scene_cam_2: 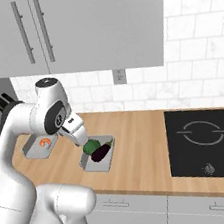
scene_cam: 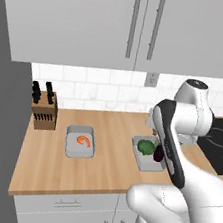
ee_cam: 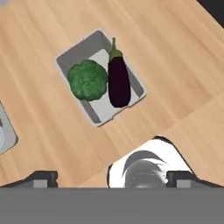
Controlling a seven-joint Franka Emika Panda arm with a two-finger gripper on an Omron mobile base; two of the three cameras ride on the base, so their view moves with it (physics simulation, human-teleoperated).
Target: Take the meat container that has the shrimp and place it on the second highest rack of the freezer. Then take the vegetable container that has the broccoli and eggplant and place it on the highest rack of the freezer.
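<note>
Wooden counter (scene_cam: 104,175) bearing two grey trays: one (scene_cam: 80,142) holds the shrimp (scene_cam: 83,140), the other (ee_cam: 99,78) the broccoli (ee_cam: 88,80) and eggplant (ee_cam: 118,78), below the open, empty gripper (ee_cam: 111,178).

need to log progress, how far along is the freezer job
Nothing looks done: the shrimp container and the vegetable container with broccoli and eggplant both sit on the counter. The hand hovers open above the vegetables, holding nothing. Both placements remain.
</note>
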